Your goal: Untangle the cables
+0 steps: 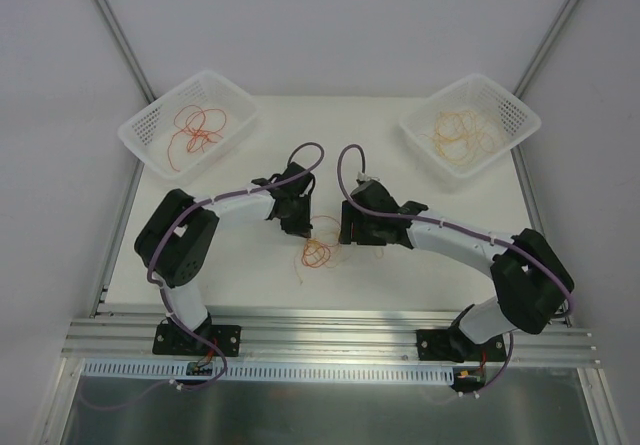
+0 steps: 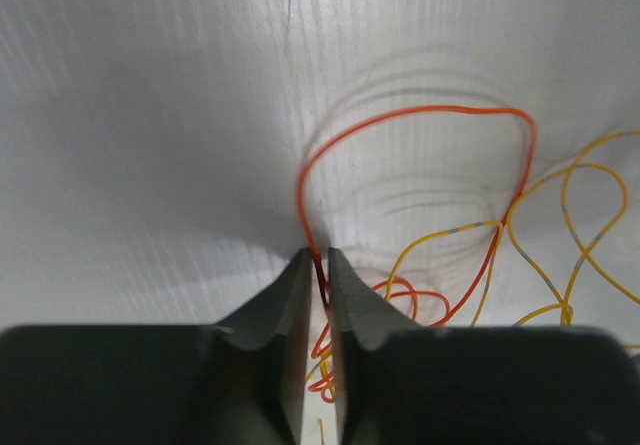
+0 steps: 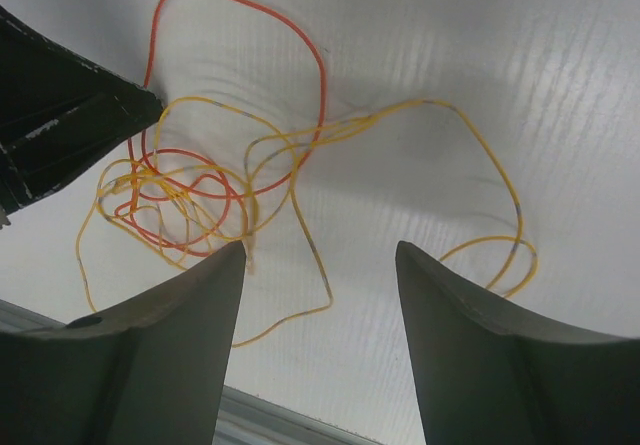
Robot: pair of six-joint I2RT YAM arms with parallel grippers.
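Note:
A small tangle of thin red and orange-yellow cables [image 1: 318, 253] lies on the white table between my two arms. My left gripper [image 2: 320, 256] is shut on a red cable [image 2: 420, 113], which loops up and right from the fingertips. The yellow cables [image 2: 575, 245] lie to its right. My right gripper [image 3: 320, 250] is open and empty, just above the table right of the tangle. In the right wrist view the red cable [image 3: 300, 35] and yellow cables [image 3: 480, 155] spread ahead, and the left gripper's fingertips [image 3: 110, 115] meet the red loop.
A white basket [image 1: 188, 125] at the back left holds red cables. A white basket [image 1: 470, 125] at the back right holds orange-yellow cables. The table's near edge meets an aluminium rail [image 1: 330, 337]. Purple arm cables [image 1: 345, 165] arc above both wrists.

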